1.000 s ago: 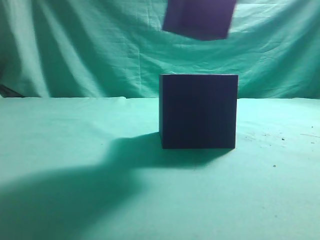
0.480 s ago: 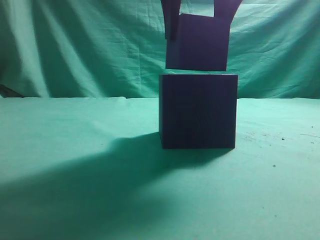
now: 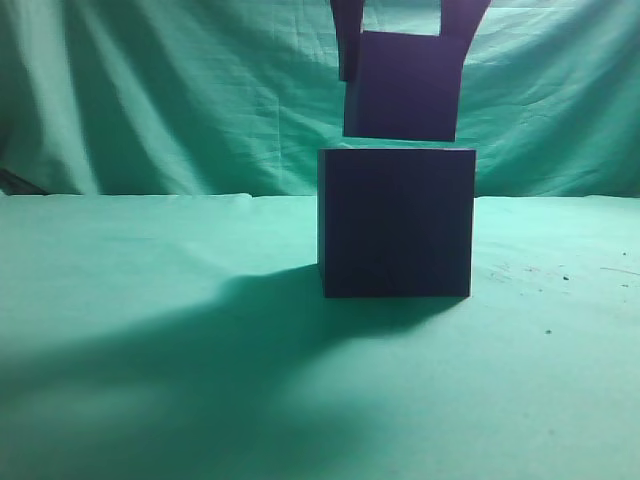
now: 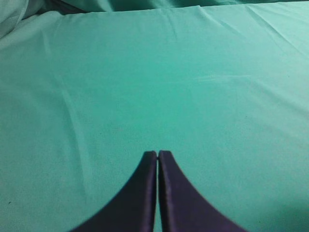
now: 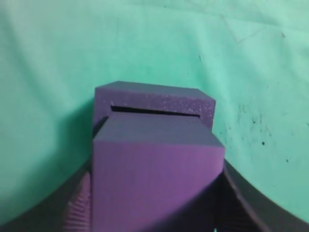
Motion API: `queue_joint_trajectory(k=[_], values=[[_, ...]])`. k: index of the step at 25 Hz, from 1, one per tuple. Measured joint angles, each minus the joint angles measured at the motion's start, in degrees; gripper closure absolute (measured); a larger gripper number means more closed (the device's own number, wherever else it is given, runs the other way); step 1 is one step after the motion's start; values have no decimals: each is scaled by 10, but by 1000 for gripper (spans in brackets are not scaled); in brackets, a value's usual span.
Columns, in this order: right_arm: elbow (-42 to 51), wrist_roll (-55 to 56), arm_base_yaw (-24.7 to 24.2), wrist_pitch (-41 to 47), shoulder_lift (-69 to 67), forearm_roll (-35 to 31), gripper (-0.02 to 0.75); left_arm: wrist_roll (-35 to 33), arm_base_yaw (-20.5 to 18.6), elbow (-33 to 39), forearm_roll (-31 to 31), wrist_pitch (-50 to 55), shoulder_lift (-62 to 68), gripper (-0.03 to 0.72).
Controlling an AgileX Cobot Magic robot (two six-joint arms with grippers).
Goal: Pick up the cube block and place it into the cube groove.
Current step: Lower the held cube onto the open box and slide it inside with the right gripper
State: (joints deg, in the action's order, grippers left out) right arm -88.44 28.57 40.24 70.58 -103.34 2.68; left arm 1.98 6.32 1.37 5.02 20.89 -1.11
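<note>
My right gripper comes down from the top of the exterior view, shut on the purple cube block. The block hangs just above the large dark box with the cube groove, with a thin gap between them, slightly tilted. In the right wrist view the cube block fills the space between my fingers, and the box top with a dark slit of its opening lies right beyond it. My left gripper is shut and empty over bare green cloth.
Green cloth covers the table and hangs as a backdrop behind. A broad shadow lies on the cloth left of the box. Small dark specks dot the cloth at the right.
The cube block has come down from the top of the view to just above the box. In the last half second it shifted slightly right and tilted a little.
</note>
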Motion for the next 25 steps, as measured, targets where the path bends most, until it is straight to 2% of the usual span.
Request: queue_joint_trajectory(k=[9,25], values=[[-2,24,0,-14,-12,2,302,0,0,0,0,0,0,688],[-7,5,0,-5,-16,1,302,0,0,0,0,0,0,688]])
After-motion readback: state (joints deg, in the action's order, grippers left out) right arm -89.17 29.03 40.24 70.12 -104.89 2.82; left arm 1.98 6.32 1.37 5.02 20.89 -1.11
